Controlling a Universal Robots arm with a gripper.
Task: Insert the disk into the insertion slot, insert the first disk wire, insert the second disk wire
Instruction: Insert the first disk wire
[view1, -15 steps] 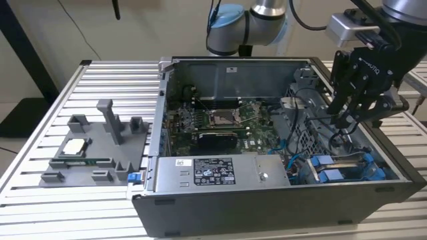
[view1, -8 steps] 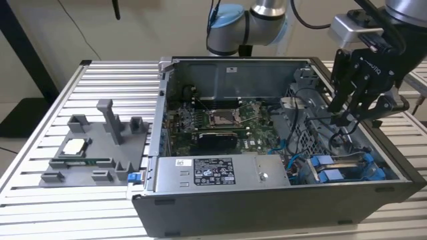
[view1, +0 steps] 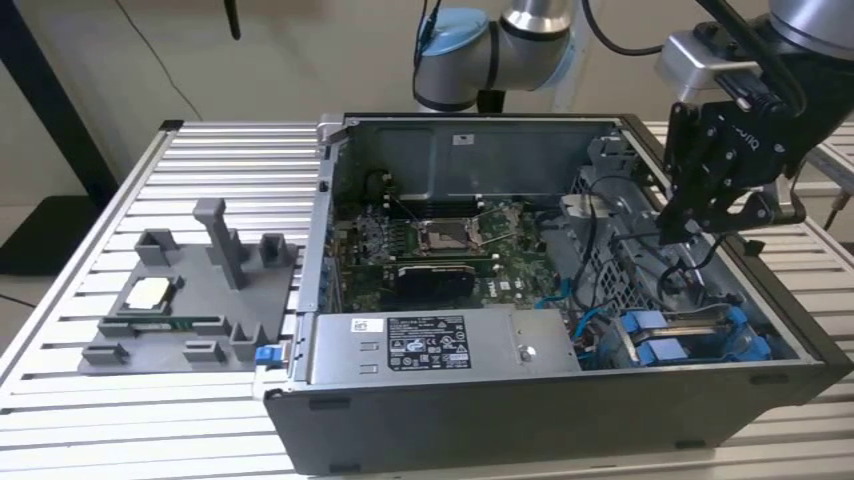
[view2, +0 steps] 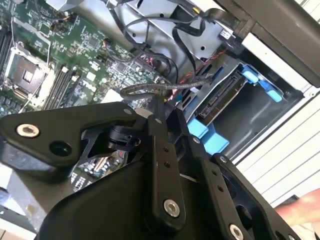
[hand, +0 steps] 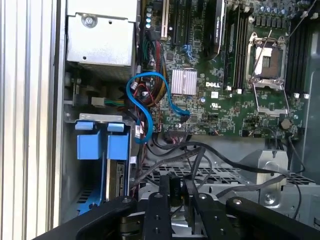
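Exterior view: the pincer hangs over the open case; the disk lies in the near corner on the exterior view's right. Second wrist view: the pincer is closing on a wire, with the disk seated in the slot. First wrist view: the disk lies beside the motherboard.

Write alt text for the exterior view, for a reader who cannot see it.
A robot arm's black pincer hangs over cables inside an open computer case, toward the exterior view's right. Nearer the camera, the disk in its blue frame sits in the insertion slot. The case stands on a slatted metal table.
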